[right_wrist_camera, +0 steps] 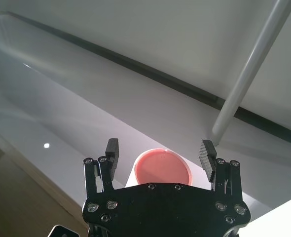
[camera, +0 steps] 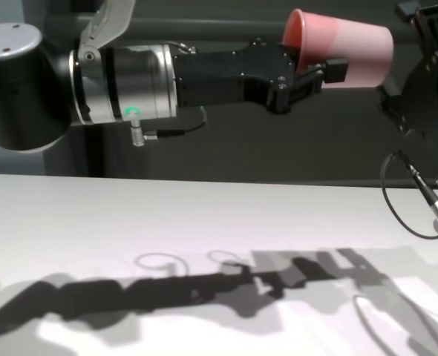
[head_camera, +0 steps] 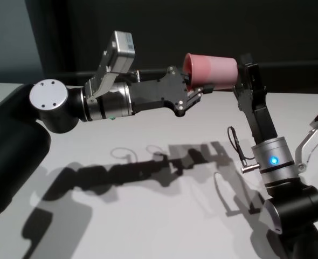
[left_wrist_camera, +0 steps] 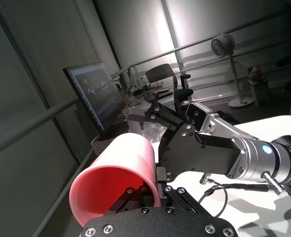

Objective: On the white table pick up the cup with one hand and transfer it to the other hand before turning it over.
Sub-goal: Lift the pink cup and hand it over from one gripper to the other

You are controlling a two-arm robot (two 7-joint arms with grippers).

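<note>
The pink cup [head_camera: 213,71] hangs on its side high above the white table [head_camera: 148,216]. My left gripper [head_camera: 194,89], the one hand with the green light, is shut on the cup's rim [left_wrist_camera: 118,168], one finger inside the mouth. My right gripper [right_wrist_camera: 160,150], the other hand with the blue light, stands open around the cup's closed base [right_wrist_camera: 162,168]. Its fingers [right_wrist_camera: 208,154] flank the cup with small gaps on both sides. From the chest, the cup [camera: 345,48] spans between the left gripper [camera: 312,70] and the right gripper [camera: 427,37].
The arms cast shadows on the bare tabletop [camera: 130,222] below. A black cable [head_camera: 235,143] loops at my right wrist. Beyond the table, the left wrist view shows a monitor [left_wrist_camera: 93,96], a chair [left_wrist_camera: 160,76] and a standing fan [left_wrist_camera: 223,47].
</note>
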